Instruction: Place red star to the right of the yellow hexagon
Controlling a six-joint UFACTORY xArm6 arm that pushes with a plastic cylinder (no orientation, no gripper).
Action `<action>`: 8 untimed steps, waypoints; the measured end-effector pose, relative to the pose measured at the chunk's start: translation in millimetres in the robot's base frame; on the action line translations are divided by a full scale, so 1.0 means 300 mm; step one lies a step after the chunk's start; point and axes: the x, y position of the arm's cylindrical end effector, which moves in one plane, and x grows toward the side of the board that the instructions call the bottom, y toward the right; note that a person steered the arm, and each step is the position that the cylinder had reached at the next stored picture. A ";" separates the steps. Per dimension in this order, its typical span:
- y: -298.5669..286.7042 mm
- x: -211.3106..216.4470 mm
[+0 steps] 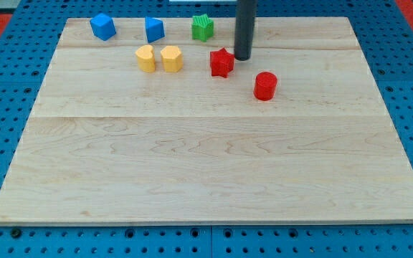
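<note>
Camera view: my tip [243, 58] rests just right of the red star [221, 62], contact uncertain; no fingers, nothing held. Star lies right of 2 yellow blocks, the nearer a yellow hexagon [171, 58]. The rod's upper part is cut off at the view's top.

the dark rod [244, 29] comes straight down from the view's top edge, upright and a little right of centre. my tip [243, 58] rests at board height in the upper part of the view; the arm above is out of frame.
</note>
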 end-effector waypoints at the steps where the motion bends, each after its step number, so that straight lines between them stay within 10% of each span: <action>1: 0.001 0.006; 8: -0.262 0.080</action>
